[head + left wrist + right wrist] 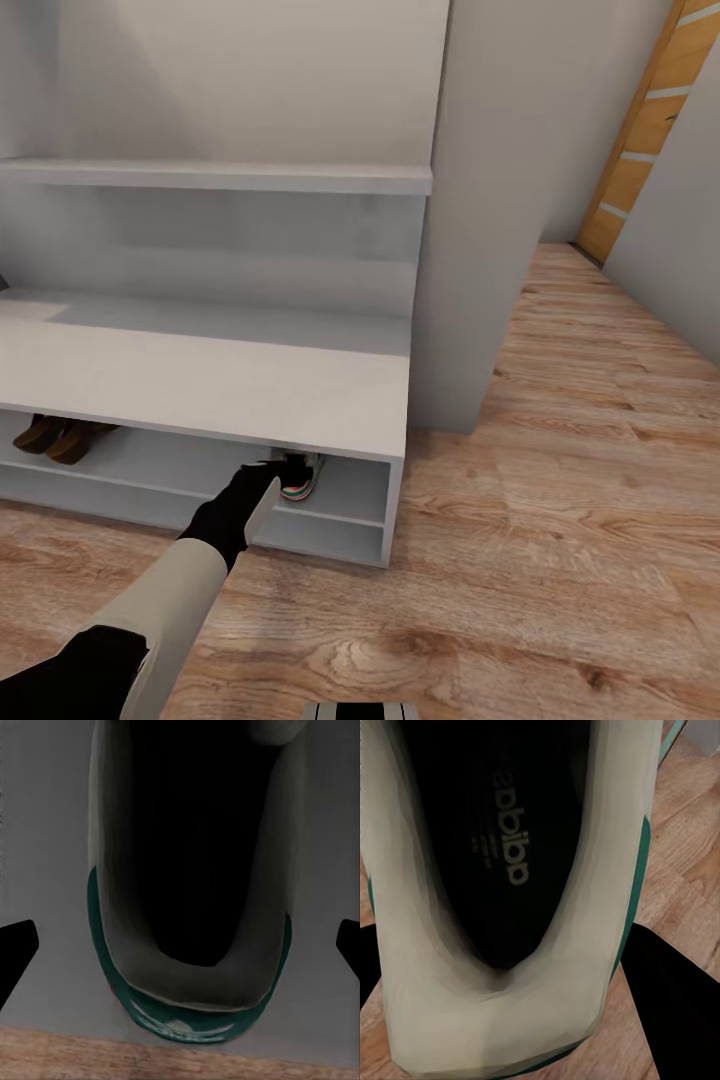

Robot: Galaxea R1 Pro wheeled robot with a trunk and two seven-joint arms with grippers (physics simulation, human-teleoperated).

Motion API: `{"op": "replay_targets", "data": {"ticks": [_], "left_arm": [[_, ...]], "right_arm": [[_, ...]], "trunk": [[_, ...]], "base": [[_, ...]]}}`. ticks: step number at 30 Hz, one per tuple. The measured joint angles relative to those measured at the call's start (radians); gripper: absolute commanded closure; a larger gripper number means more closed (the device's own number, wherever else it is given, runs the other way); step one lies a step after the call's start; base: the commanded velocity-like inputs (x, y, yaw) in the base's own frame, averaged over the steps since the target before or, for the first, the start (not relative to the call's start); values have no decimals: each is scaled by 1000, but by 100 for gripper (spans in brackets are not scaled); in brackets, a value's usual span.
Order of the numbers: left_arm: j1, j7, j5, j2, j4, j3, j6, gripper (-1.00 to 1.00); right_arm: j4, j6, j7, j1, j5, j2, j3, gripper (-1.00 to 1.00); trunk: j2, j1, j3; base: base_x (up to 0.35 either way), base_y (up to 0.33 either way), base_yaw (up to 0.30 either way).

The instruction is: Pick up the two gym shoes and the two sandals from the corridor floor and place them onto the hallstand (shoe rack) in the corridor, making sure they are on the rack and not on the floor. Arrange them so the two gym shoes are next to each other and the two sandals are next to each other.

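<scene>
This is a hallway in a home. A low white shoe rack (200, 380) stands by the wall (500, 200), with shoes (300, 478) and sandals (60, 436) on its shelf. The floor (560, 520) is brown wood, and a wooden door (645, 130) stands far off.

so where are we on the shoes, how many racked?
Done: both sandals sit together on the hallstand upper shelf row, left end. In hand: the left hand is at a gym shoe on that shelf's right end, fingers apart. The second gym shoe fills the right wrist view over wood floor; it still needs racking beside the first.
</scene>
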Motion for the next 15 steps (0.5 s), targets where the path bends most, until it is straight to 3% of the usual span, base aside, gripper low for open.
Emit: {"op": "replay_targets", "data": {"ticks": [4, 15], "left_arm": [[0, 0, 0, 1, 0, 0, 0, -100], [1, 0, 0, 0, -1, -1, -1, -100]], "right_arm": [[0, 0, 0, 0, 0, 0, 0, 100], [0, 0, 0, 0, 0, 2, 0, 100]], "trunk": [[0, 0, 0], [0, 1, 0]], "base": [[-124, 28, 0], [-290, 137, 0]]}}
